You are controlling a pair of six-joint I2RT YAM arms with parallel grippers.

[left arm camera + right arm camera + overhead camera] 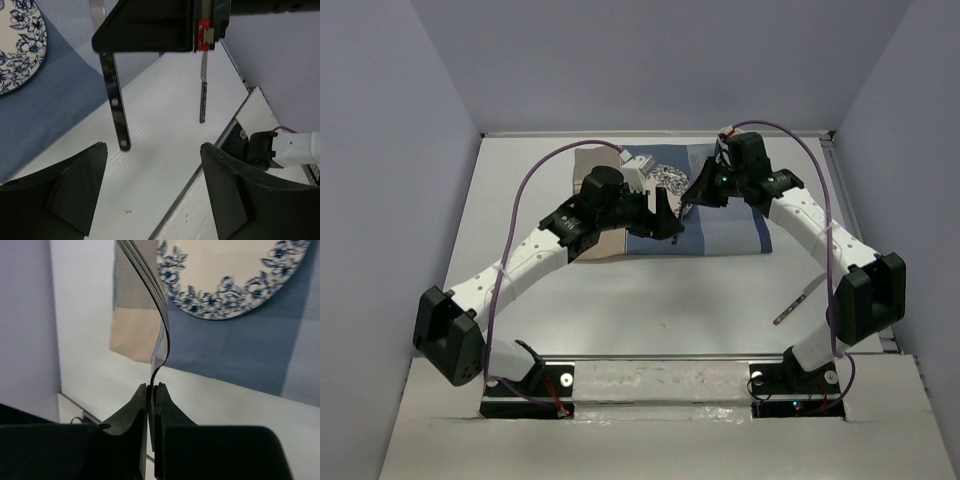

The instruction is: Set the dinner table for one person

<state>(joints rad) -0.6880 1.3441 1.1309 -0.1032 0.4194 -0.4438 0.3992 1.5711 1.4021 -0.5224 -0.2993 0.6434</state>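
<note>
My right gripper (pixel 693 201) is shut on the handle of a metal fork (pixel 161 315) and holds it above the striped mat, tines pointing away; in the right wrist view the gripper (pixel 151 386) has its jaws pressed on the handle. The fork's dark handle (pixel 115 102) hangs in the left wrist view. My left gripper (pixel 669 222) is open and empty (pixel 154 148), just left of the fork over the white dinner table (pixel 650 300). A blue-flowered plate (pixel 666 178) lies on the mat; it also shows in the right wrist view (pixel 235 275).
The blue-and-beige striped mat (pixel 720 225) lies at the table's far middle. A knife (pixel 798 302) lies on the table at the right, near my right arm; it also shows in the left wrist view (pixel 203 90). Grey walls close in three sides.
</note>
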